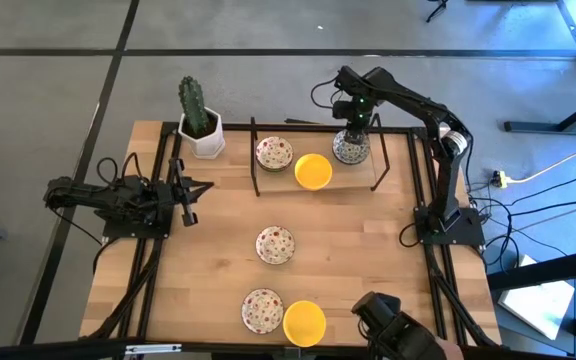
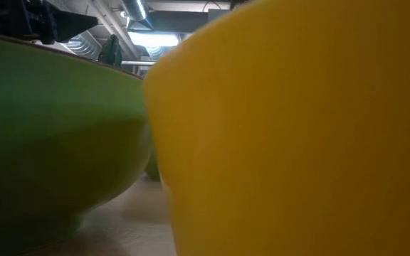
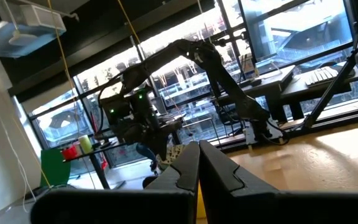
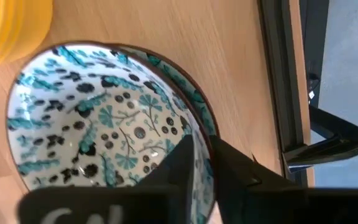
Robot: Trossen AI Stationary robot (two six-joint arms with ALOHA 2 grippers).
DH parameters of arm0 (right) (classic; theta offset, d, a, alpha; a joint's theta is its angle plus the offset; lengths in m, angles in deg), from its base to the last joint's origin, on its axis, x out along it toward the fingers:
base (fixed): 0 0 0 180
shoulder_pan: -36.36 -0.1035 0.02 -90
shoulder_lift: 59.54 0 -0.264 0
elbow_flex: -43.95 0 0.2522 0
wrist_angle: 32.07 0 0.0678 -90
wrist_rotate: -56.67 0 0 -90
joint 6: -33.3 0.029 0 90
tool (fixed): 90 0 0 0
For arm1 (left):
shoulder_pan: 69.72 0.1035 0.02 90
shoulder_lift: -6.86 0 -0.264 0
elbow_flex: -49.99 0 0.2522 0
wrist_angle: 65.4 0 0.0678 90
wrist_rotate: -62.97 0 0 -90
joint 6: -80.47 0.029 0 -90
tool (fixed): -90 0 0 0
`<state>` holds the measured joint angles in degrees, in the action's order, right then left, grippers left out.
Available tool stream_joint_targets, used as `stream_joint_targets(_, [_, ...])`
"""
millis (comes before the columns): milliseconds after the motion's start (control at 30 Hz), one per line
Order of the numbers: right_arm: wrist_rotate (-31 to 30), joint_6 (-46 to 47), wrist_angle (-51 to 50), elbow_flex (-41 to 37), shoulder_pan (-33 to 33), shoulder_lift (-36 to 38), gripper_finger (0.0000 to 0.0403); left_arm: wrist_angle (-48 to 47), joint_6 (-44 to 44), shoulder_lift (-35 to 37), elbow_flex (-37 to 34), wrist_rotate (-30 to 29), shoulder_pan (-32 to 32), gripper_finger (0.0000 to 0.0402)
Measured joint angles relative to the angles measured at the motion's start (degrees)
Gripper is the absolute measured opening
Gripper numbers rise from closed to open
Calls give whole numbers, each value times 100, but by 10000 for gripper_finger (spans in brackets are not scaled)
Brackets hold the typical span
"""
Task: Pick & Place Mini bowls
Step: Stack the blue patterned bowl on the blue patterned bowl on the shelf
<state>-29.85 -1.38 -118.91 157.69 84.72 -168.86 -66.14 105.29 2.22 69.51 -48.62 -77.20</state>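
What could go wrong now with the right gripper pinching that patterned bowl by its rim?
The right gripper pinches only the rim of the green-patterned bowl, so it could tilt or slip out. The yellow bowl sits close beside it and might get knocked. The rack's black frame is near that side and could catch the arm.

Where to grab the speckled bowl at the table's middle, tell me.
Pinch the rim of the speckled bowl, coming straight down: it sits upright, open and alone, so one finger fits inside its wall, one outside, as the right gripper does on the patterned bowl.
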Motion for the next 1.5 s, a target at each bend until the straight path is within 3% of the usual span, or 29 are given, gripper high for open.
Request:
stream_joint_targets(333, [-88,-4,4,-4,-4,55,120,0,0,0,0,0,-1,4])
stream_joint_targets(600, [-146,6,-179,-4,-2,61,145,0,0,0,0,0,-2,5])
stream_joint_targets(767, [152,15,-199,-2,21,68,161,0,0,-1,0,0,-1,3])
stream_joint_targets(967, [199,-113,-59,-3,29,68,199,2,0,-2,0,1,-2,3])
stream_joint_targets(1133, [-301,-164,377,-2,54,72,246,2,0,-2,0,0,0,7])
stream_joint_targets(1233, [-280,-164,425,-2,61,72,266,2,0,0,1,0,-1,6])
stream_joint_targets(1500, [147,-138,472,-223,59,-53,277,4,0,-1,0,2,-1,3])
